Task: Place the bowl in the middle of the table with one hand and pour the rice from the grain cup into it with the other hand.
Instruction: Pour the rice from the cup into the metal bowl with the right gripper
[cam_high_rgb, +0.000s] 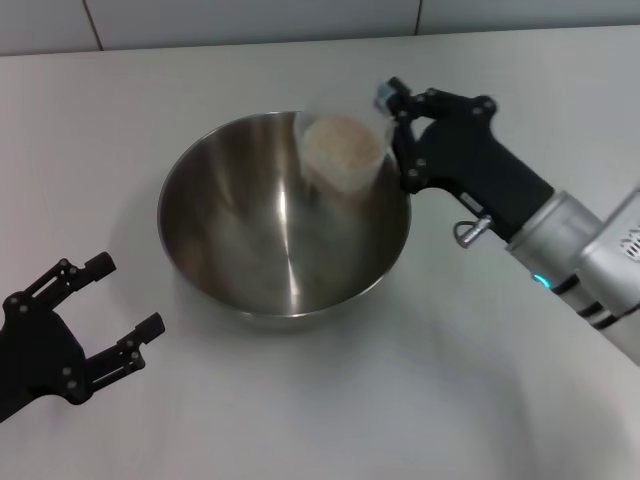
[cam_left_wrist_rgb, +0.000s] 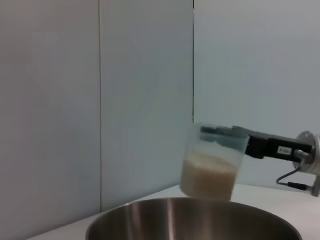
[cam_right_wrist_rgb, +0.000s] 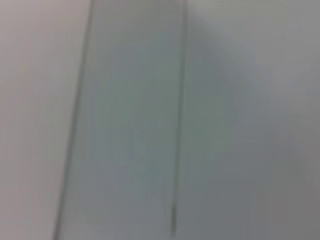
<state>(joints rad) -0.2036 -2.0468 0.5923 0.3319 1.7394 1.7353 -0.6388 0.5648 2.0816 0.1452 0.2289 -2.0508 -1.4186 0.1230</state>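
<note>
The bowl (cam_high_rgb: 283, 215) sits mid-desk (cam_high_rgb: 480, 400). The right gripper (cam_high_rgb: 392, 128) has its fingers clamped on the rim of the cup (cam_high_rgb: 345, 150) of rice (cam_high_rgb: 343, 141), held above the bowl's far-right edge. Light, thin plastic: squeeze gently. The left gripper (cam_high_rgb: 115, 300), fingers wide, idles near the front-left corner.

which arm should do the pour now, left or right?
Right. The right gripper already holds the grain cup above the bowl, with the rice still inside, so it likely only needs to tip. The left gripper sits open, apart from the bowl, holding nothing.
</note>
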